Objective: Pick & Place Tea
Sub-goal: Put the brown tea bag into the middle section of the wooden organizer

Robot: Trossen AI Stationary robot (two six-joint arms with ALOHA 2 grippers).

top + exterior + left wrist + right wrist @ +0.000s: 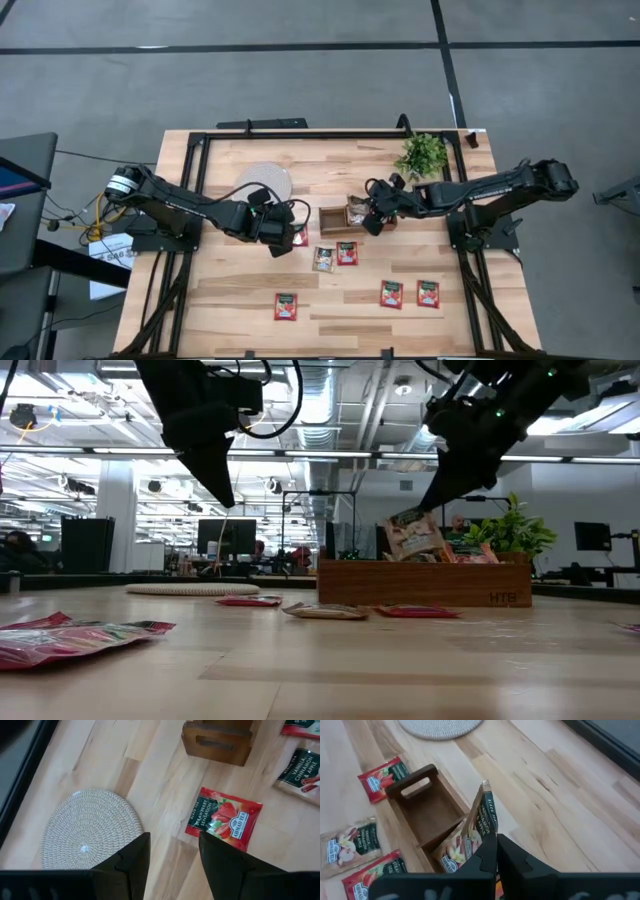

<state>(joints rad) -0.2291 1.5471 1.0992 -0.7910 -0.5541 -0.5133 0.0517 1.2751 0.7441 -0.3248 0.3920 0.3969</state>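
My right gripper (pixel 496 852) is shut on a pale grey-green tea sachet (pixel 479 822) over the brown wooden tray (pixel 333 219); the low view shows that sachet (pixel 412 533) hanging at the tray's (pixel 425 584) top rim. More sachets stick up inside the tray (pixel 470 555). My left gripper (pixel 172 854) hovers open above the table between the round woven disc (pixel 87 827) and a red sachet (pixel 223 818) lying flat. Other sachets lie flat on the table: one pale (pixel 324 259), one red (pixel 347 253), and three red ones nearer the front (pixel 286 306) (pixel 391 294) (pixel 428 293). My right gripper pinches the pale sachet between its two fingers at one edge (pixel 487 837), coming from above and slanting down. The sachet hangs on edge below the fingers, and its lower part (pixel 410 555) dips behind the tray's wall; whether it rests on anything inside I cannot tell.
A potted green plant (pixel 422 155) stands behind the tray near the right arm. A black frame (pixel 300 135) runs along the table's far and side edges. The woven disc (pixel 264 182) lies far-left of the tray. Bare wood stretches along the near edge (pixel 330 335).
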